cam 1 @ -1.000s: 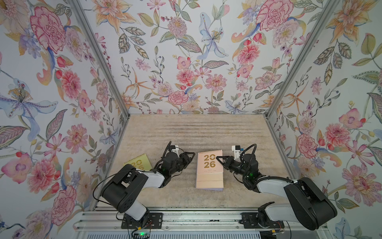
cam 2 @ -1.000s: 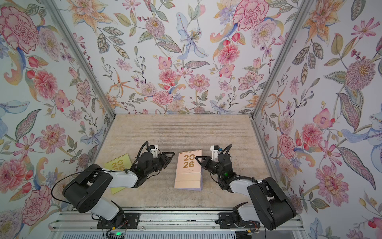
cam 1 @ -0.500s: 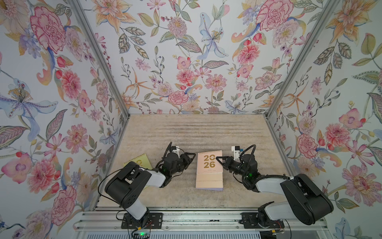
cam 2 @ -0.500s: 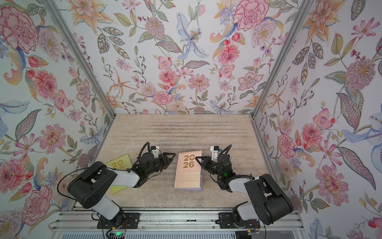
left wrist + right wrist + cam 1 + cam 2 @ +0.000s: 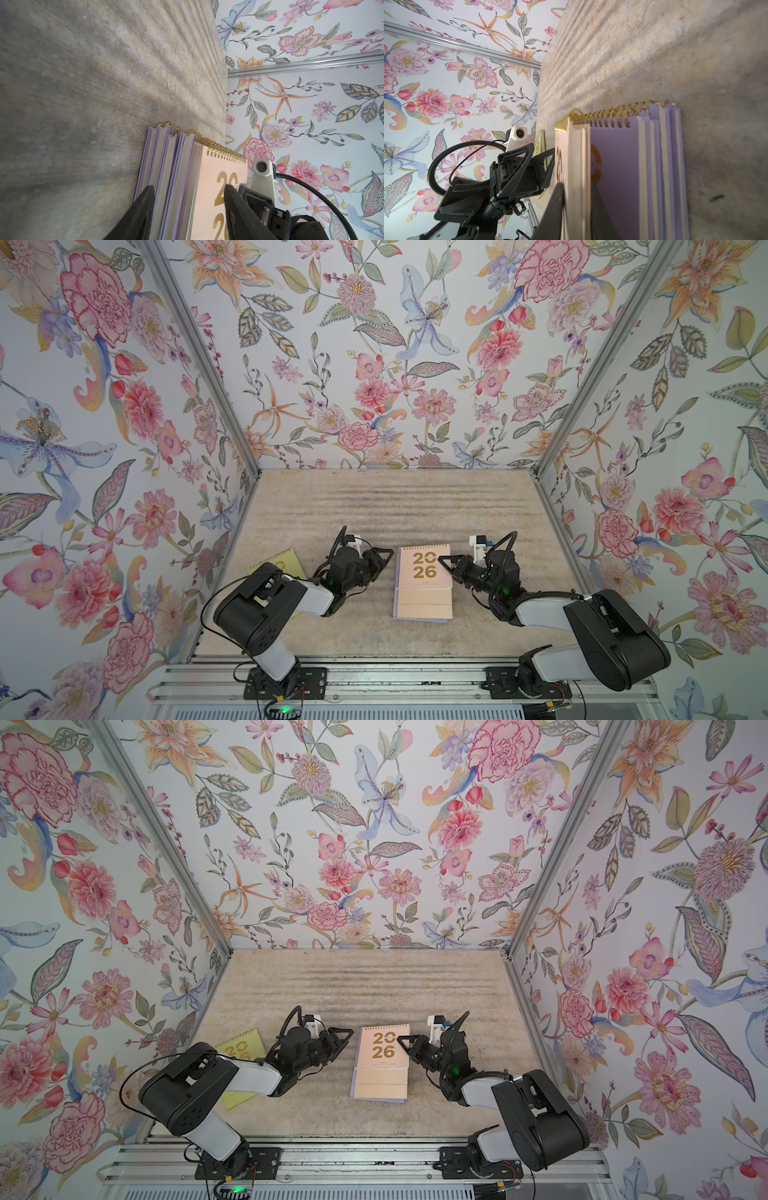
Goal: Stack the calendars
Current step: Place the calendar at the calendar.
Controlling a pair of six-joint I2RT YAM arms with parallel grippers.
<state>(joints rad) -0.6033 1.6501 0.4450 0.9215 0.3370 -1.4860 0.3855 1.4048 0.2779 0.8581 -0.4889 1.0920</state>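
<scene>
Hardly anything moves over this last second. The peach-orange calendar (image 5: 424,572) has shifted slightly to the right, its right edge held up off the lavender calendars (image 5: 166,176) in the middle of the tabletop (image 5: 374,506). Both wrists stay either side of the pile, and both arms have shifted a touch. I read that as the placing still under way, the right edge yet to be lowered.

The right gripper (image 5: 441,559) is at the pile's right edge, near the spiral end. From its wrist camera I see its fingers (image 5: 552,218) closed on that one calendar. One lies on the gold-printed cover and the other is tucked beneath it, above the lavender one below. Whether the pinch has begun to slacken, I can't tell.

The left gripper (image 5: 386,556) waits just beside the pile's left edge, turned on its side. Its fingers (image 5: 143,209) are spread about as tall as the pile and hold nothing, and I can't see them touching it.

The yellow-green calendar (image 5: 243,1048) lies alone by the left wall, partly under my left arm and well apart from the pile. By my reckoning it goes on last. I want the right jaws off cleanly first, so the top calendar doesn't drag sideways.
</scene>
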